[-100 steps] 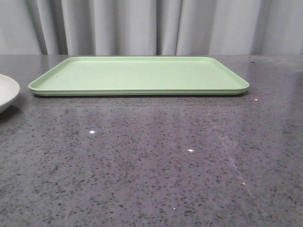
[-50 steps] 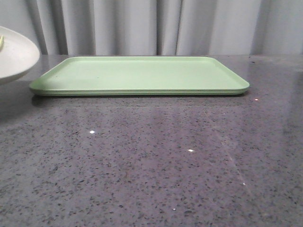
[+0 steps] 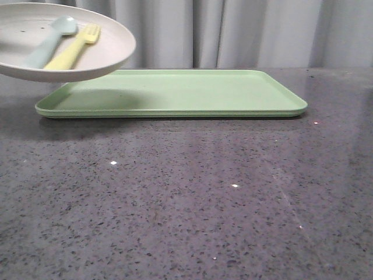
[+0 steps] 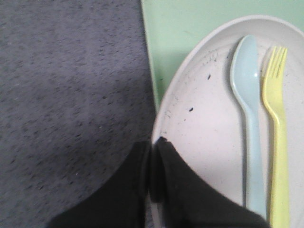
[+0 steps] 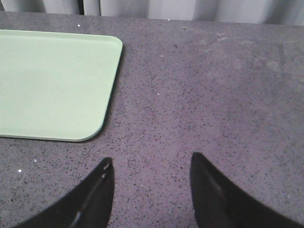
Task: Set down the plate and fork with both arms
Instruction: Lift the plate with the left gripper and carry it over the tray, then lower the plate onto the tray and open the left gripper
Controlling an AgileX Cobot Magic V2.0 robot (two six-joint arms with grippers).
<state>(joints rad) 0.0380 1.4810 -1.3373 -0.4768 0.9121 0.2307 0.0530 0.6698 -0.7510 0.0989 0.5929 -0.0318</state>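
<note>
Upper left of the front frame: plate (image 3: 87, 55) held in the air over the tray's (image 3: 186, 93) left end, left gripper (image 4: 153, 156) clamped on its rim. Fork (image 3: 73, 51) lies in it beside a blue spoon (image 3: 49, 44). Right gripper (image 5: 151, 173) half open, holding nothing, above the table (image 5: 213, 95).

The plate (image 3: 87, 55) hung in the air over the left end of the green tray (image 3: 192, 93), carrying the fork (image 3: 73, 52) beside a pale blue spoon (image 3: 49, 41).
</note>
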